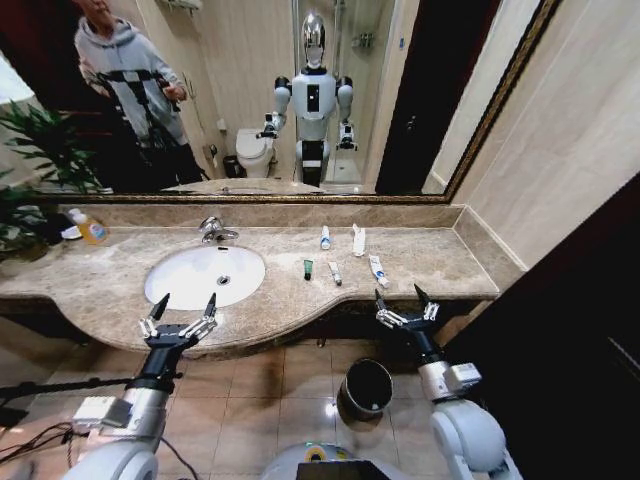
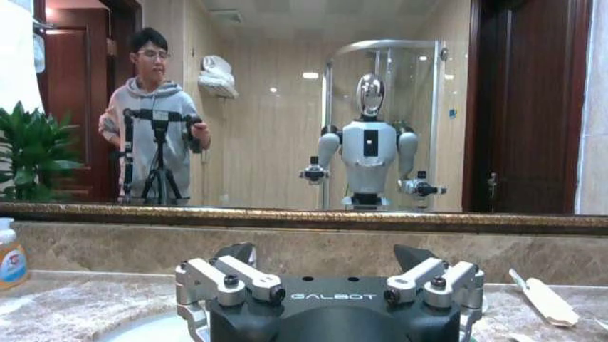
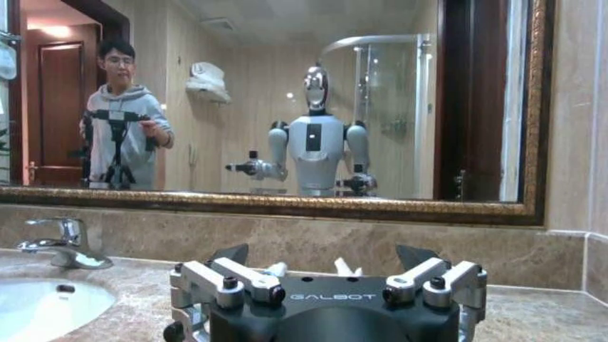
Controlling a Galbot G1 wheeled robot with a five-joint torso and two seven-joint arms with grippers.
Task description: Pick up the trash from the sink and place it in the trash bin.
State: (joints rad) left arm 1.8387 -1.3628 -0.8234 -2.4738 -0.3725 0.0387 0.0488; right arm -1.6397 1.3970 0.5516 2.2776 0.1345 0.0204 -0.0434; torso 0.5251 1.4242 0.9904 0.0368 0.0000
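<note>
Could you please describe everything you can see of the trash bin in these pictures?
The trash bin is a small round container with a dark, nearly black body and a shiny metal rim around its open top. It stands upright on the tiled floor in front of the marble countertop, below its front edge and to the right of the sink. Its inside looks dark, and what it holds cannot be made out. Nothing touches it; the right gripper hovers above and slightly to its right, jaws open.
</note>
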